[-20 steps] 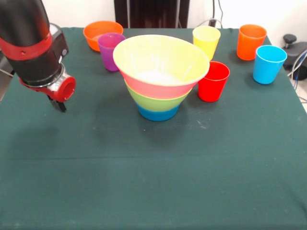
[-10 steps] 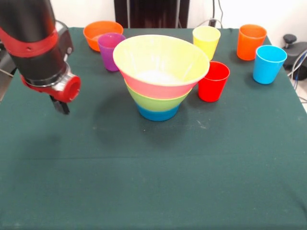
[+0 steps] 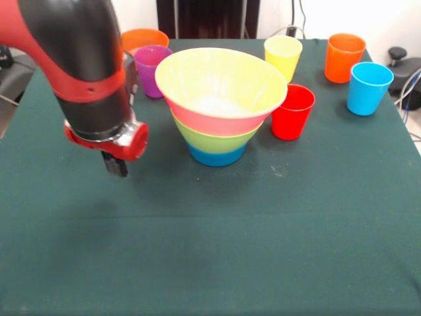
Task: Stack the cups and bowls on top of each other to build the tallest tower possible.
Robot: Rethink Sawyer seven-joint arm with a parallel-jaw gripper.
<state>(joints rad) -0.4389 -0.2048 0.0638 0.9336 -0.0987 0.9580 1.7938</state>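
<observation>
The tower [image 3: 219,108] stands mid-table: a blue bowl at the base, then green, then pink, with the widest bowl on top, which looks pale yellow. A red cup [image 3: 293,112] stands just right of it. A yellow cup [image 3: 283,58], an orange cup [image 3: 344,57] and a light blue cup [image 3: 368,87] stand at the back right. A purple cup [image 3: 151,69] and a small orange bowl [image 3: 146,38] stand at the back left, partly hidden by the arm. My gripper [image 3: 116,164] hangs left of the tower, apart from it, holding nothing that shows.
The red and black arm [image 3: 85,72] fills the upper left of the view. The green table cloth [image 3: 217,250] runs to the front edge. Dark cables and a stand [image 3: 402,66] sit off the table's right side.
The arm has swung right and toward the camera, from the table's left edge to just left of the tower. The cups and bowls have not moved.
</observation>
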